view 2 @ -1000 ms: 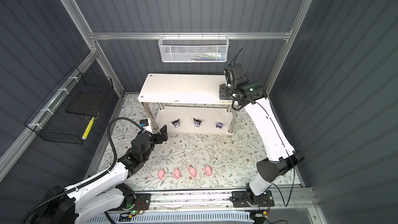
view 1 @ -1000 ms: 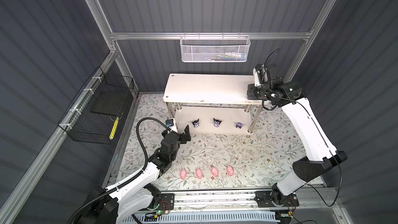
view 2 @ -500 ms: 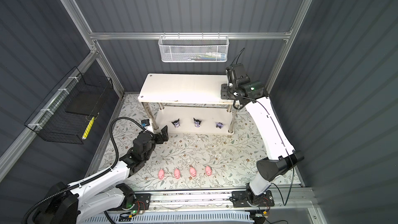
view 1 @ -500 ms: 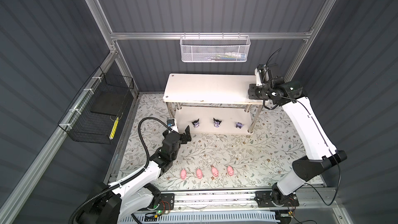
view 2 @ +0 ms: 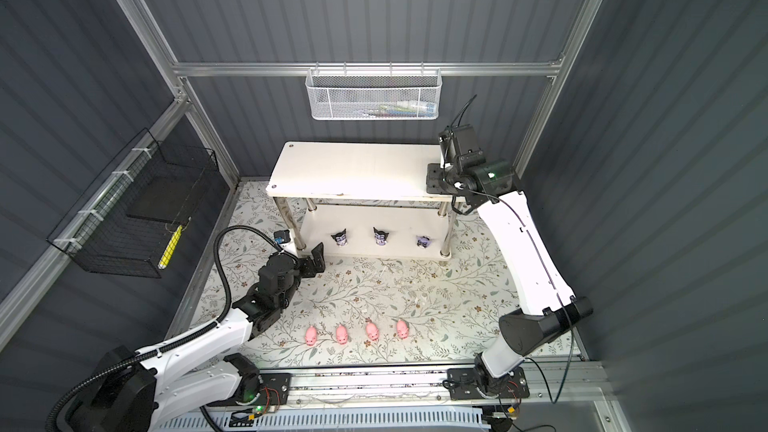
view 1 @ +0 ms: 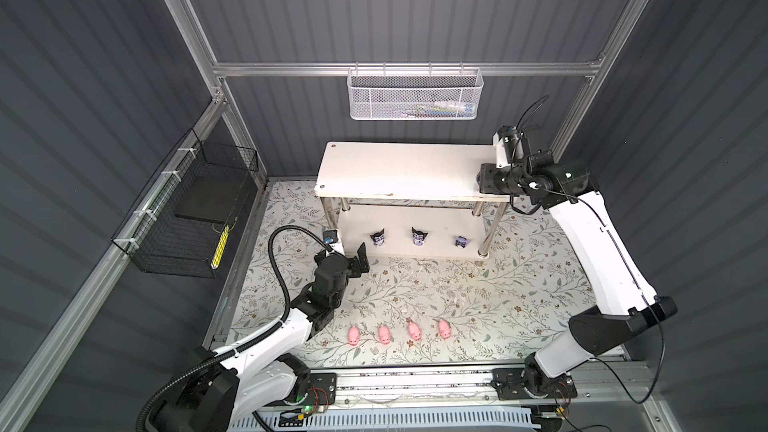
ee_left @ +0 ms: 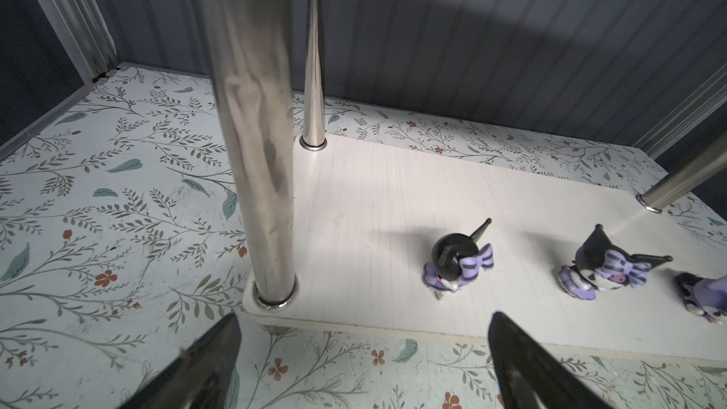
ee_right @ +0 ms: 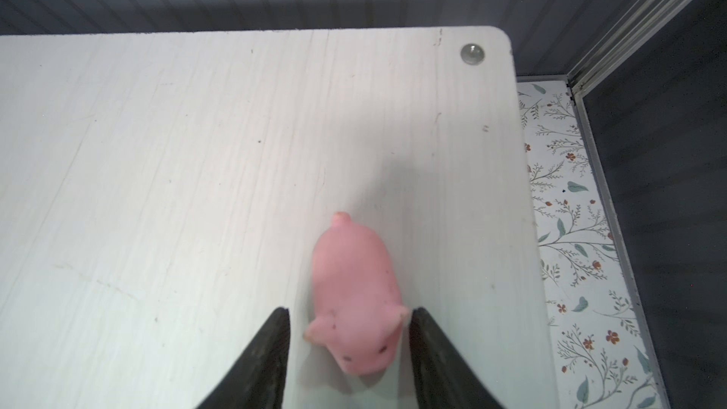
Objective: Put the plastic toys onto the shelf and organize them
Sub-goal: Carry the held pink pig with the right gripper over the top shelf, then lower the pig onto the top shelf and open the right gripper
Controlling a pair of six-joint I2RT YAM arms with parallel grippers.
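Observation:
The white two-tier shelf stands at the back of the floral floor. On its top board near the right end lies a pink pig, set between the fingers of my right gripper. That gripper is open, with a gap on one side of the pig. In both top views my right wrist hides this pig. Three purple-and-black figures stand along the lower board. Several pink pigs lie in a row near the front. My left gripper is open and empty by the shelf's front left corner.
A shiny metal leg rises just ahead of the left gripper. A white mesh basket hangs on the back wall. A black wire basket hangs on the left wall. The floral floor stretches between shelf and pig row.
The right gripper's jaws have parted over the right end of the top board, where the pig now lies. The left arm has shifted slightly near the shelf's front left leg.

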